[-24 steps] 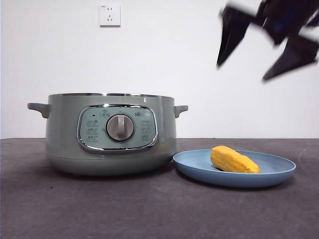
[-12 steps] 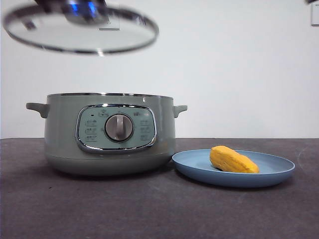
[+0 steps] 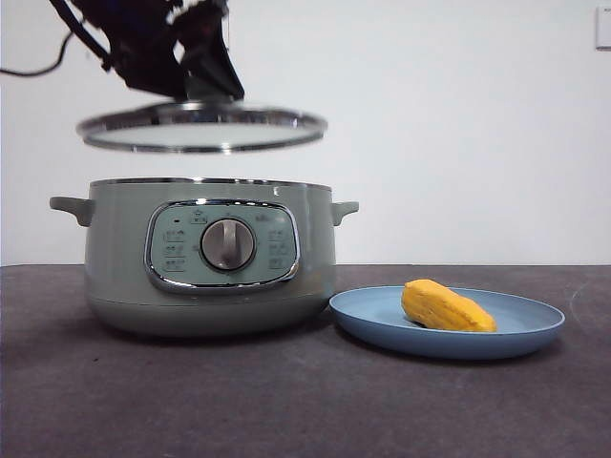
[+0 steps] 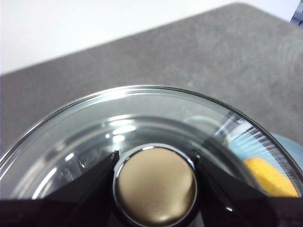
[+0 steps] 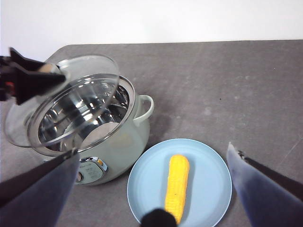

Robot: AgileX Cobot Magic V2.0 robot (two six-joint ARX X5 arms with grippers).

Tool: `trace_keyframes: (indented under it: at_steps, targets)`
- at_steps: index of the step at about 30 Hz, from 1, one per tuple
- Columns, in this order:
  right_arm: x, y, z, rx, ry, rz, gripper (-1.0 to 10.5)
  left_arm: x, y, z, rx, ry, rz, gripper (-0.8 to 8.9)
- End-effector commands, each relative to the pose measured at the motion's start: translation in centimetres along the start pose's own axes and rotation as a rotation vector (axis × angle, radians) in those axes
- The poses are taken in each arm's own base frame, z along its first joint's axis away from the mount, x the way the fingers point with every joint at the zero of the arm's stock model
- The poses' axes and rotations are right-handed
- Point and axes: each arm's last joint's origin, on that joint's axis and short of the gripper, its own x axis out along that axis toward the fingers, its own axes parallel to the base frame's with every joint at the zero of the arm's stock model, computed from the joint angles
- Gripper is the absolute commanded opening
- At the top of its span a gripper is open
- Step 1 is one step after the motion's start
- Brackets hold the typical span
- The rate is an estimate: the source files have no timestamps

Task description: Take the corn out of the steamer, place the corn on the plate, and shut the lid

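Note:
The corn [image 3: 447, 305] lies on the light-blue plate [image 3: 535, 329], right of the sage-green steamer [image 3: 210, 258]. My left gripper [image 3: 200, 93] is shut on the knob [image 4: 155, 187] of the glass lid [image 3: 202, 129] and holds the lid level, a short way above the steamer's open rim. In the right wrist view the lid [image 5: 61, 94] hangs over the steamer [image 5: 118, 137], shifted a little to one side, and the pot's steel inside looks empty. My right gripper [image 5: 151, 189] is open and empty, high above the corn [image 5: 176, 187] and plate [image 5: 208, 179].
A dark grey table [image 3: 305, 401] carries the steamer and the plate. A white wall stands behind, with a socket at the upper right [image 3: 602, 24]. The left arm's cable [image 3: 38, 69] hangs at the upper left.
The lid has come down and to the right, from the upper left to just above the steamer. The right gripper, seen at the upper right one second ago, has left the front view.

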Motion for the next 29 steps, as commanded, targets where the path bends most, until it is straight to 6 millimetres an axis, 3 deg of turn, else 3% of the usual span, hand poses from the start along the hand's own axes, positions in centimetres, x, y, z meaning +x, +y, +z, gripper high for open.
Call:
trace_keyframes:
  at_steps: [1, 13, 29]
  targets:
    - [0.1, 0.0, -0.1, -0.004, 0.001, -0.001, 6.6, 0.6, 0.1, 0.4, 0.025, -0.051, -0.005, -0.09]
    - [0.1, 0.0, -0.1, -0.004, 0.001, -0.001, 6.6, 3.4, 0.7, -1.2, 0.014, -0.006, 0.017, -0.09]
    - [0.1, 0.0, -0.1, -0.006, 0.005, -0.001, 6.6, 4.0, 0.8, -2.6, 0.017, 0.112, 0.034, -0.08]
